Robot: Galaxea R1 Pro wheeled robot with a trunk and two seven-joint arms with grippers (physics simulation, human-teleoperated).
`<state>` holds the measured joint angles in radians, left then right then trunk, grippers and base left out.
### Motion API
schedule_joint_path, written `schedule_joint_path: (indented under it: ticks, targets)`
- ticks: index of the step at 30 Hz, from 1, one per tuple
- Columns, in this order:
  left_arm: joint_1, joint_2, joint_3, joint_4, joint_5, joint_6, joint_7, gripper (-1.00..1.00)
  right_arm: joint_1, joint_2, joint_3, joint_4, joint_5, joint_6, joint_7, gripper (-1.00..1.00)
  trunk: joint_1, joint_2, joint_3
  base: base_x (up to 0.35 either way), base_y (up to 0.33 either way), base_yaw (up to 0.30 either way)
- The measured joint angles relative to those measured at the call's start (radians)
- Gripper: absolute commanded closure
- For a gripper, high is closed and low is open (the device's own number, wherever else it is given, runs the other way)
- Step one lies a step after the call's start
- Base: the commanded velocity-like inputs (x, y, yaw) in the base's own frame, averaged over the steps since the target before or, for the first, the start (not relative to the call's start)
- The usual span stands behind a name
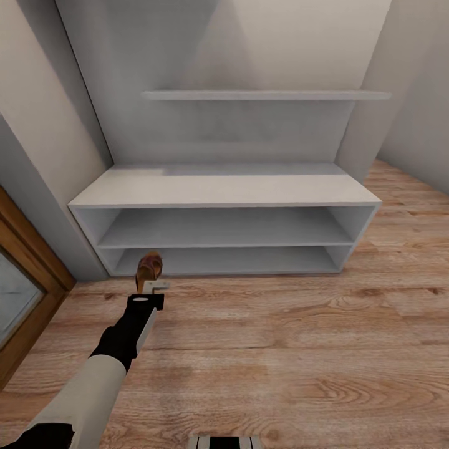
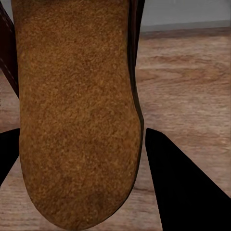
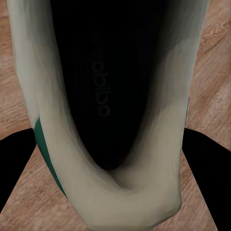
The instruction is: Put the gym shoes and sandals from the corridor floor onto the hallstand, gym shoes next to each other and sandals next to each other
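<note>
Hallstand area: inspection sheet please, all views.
Surface: corridor floor, wood-grain planks, bare where seen.
Job's things: hallstand with nothing on its bench or shelf rows; sandal held by the left arm, just in front of the bottom row; gym shoe held between the right fingers, above floor.
Clutter: nothing seen.
Grippers: left end effector shut on sandal; right end effector shut on gym shoe.
Cables: nothing seen.
Surroundings: grey walls, wood-framed glass door at left.
</note>
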<state>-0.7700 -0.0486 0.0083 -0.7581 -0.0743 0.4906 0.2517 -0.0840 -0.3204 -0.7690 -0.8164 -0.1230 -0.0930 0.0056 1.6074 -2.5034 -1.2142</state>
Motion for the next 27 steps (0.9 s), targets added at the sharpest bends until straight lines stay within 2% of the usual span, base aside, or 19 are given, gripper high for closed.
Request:
schedule_joint_path:
  ticks: [9, 27]
  targets:
    - [0.0, -0.001, 0.0, -0.021, 0.0, 0.004, 0.0, 1.0, 0.0, 0.0, -0.001, 0.0, 0.0, -0.001, 0.001, 1.0, 0.0, 0.0, 0.002, 0.0, 0.0, 0.0]
    - [0.006, -0.002, -0.001, -0.022, 0.0, 0.002, 0.0, 1.0, 0.0, 0.0, -0.002, 0.0, 0.0, -0.002, 0.001, 1.0, 0.0, 0.0, 0.028, 0.0, 0.0, 0.0]
